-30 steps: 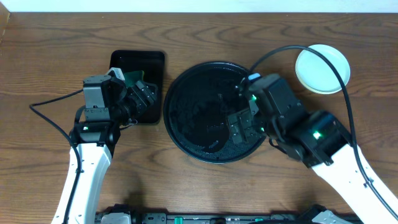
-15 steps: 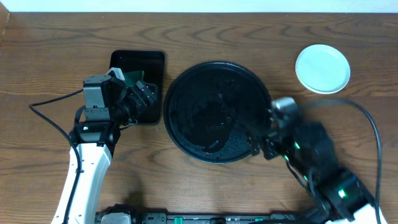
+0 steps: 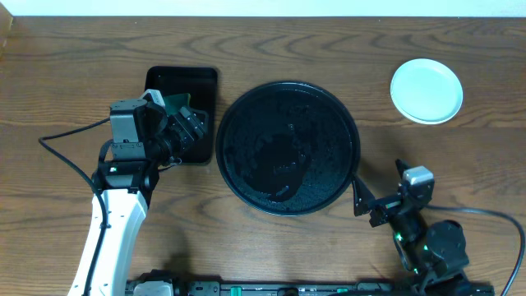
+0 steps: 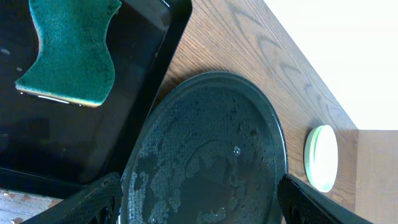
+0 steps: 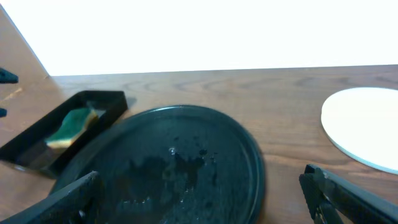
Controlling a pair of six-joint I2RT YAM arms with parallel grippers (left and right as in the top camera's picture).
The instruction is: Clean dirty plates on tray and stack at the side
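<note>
Left fingers (image 3: 194,125) stand spread apart and grasp nothing. Seen from overhead, they hang above the small rectangular tray (image 3: 201,80), which lies at 9 o'clock of the round tray (image 3: 271,115). Right fingers (image 3: 361,196) are also released and empty. They are over the bare worktop (image 3: 66,66), just outside the round tray's rim at about 4 o'clock. The bottom of the round tray shows a wet film and drops. One pale plate (image 3: 426,90) lies on the worktop at 2 o'clock of the round tray, apart from its rim. I cannot tell from above if it is a single plate or a stack.

From the left wrist, the two fingers (image 4: 93,202) show at the lower corners, wide apart, with nothing between them. A green sponge (image 4: 68,53) lies inside the rectangular tray at 10 o'clock. The round tray fills the middle, and the plate sits on the worktop at 3 o'clock, beyond the round tray.

From the right wrist, the fingers (image 5: 348,196) again stand at the lower corners, released. The round tray is straight ahead, the rectangular tray with the sponge is at 9 o'clock, and the plate is at 3 o'clock, cut by the picture's edge.
</note>
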